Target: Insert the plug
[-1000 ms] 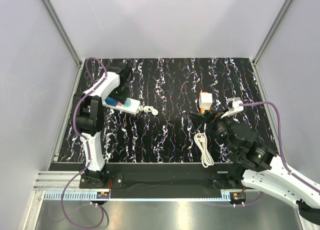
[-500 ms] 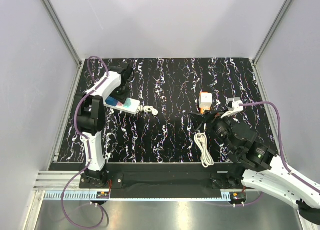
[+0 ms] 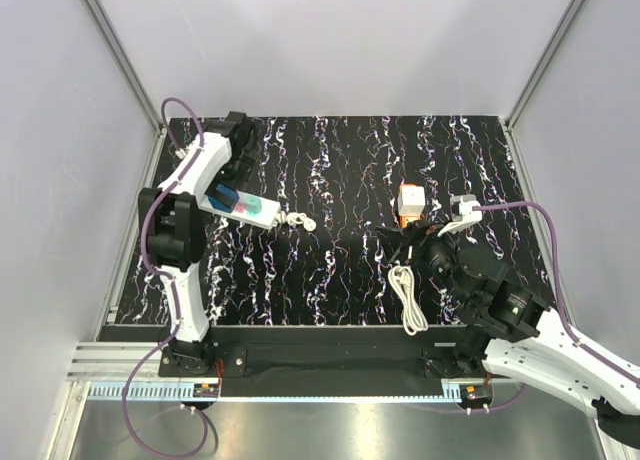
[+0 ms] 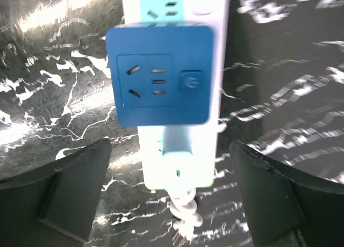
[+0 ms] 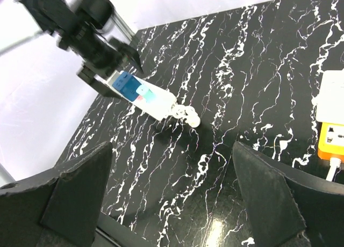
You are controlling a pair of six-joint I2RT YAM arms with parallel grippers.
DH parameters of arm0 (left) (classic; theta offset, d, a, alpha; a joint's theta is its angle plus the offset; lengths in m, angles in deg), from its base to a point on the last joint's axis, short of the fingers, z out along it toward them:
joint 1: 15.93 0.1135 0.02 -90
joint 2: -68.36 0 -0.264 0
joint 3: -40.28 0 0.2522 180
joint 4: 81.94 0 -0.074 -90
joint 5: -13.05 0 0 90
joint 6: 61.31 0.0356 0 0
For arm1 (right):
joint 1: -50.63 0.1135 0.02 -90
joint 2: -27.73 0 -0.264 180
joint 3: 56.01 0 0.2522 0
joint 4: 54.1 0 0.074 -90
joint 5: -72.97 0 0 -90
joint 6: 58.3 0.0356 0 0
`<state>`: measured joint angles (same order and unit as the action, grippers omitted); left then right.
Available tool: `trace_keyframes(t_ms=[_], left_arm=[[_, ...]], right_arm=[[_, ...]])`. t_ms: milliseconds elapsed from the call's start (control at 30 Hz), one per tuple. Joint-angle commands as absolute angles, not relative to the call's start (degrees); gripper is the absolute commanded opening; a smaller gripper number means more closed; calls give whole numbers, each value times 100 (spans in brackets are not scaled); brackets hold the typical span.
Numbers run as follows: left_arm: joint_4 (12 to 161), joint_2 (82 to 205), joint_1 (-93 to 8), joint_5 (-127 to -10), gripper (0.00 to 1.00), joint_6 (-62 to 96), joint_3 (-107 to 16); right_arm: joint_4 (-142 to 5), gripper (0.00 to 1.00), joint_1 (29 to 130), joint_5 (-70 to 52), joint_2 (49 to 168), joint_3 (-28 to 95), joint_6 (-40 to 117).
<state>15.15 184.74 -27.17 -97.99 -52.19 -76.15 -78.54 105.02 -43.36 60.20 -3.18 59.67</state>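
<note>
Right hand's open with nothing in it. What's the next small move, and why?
Probably shift the right hand rightward: the plug, sitting on the orange power strip, lies at the right wrist view's edge, outside its open fingers.

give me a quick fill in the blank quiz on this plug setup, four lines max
1. The square adapter on the white strip, just ahead of the left gripper, is coloured ___.
2. The plug sits on the ___ power strip.
3. The right gripper stands ___, with nothing between its fingers.
4. The loose white cable lies nearest the ___ arm's base.

Missing words: blue; orange; open; right
</note>
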Motion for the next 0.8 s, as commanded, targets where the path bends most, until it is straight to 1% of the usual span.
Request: trace_keyframes(t_ms=[0,100,200,267,300,367,400,433,467,500,533,600,633,667,767], left_arm=[[1232,17902,-2718,-9920,99,-4831,-8088],[1266,17665,-2796,-9814,99,-4357,-8141],[1643,17279,-3095,-9901,99,-3418,-8088],[1959,16963,-3446,-9989,99,-2461,-7896],[2457,16561,-3717,-9876,99,-1709,-7599],[2916,16111,-3938,-9692,99,-1045,-7246],[3545,15552,-4018,-9134,99,-712,-7010],[3926,15224,-4140,-8771,99,-177,-6389],[4347,14864,-4185,-8289,99,80,-6018],[5317,14121,-4194,-7049,99,448,-5622],[5814,13748,-4194,-6462,99,522,-4862],[7007,12818,-4203,-5338,99,531,-4259],[7249,12578,-4212,-5105,99,583,-3891],[7365,12245,-4212,-4894,99,610,-3791],[7226,11961,-4203,-4804,99,838,-3720]], right_arm=[[-7867,100,10529,-4384,6156,-85,6027],[-8087,100,10529,-4410,6358,125,6062],[-8499,100,10529,-4506,6595,293,6263],[-8798,100,10529,-4621,6754,529,6430],[-9043,100,10529,-4560,6789,704,6553],[-9264,100,10529,-4525,6895,907,6694],[-9500,100,10529,-4481,6956,1161,6808],[-9650,100,10529,-4376,7096,1320,6870],[-9817,100,10529,-4358,7193,1504,6949],[-10132,100,10529,-4314,7281,1854,7063],[-10239,100,10529,-4166,7377,2005,7090],[-10415,100,10521,-4024,7554,2234,7169],[-10408,100,10521,-3893,7598,2409,7178],[-10399,100,10521,-3866,7615,2481,7222],[-10364,100,10512,-3813,7660,2744,7240]])
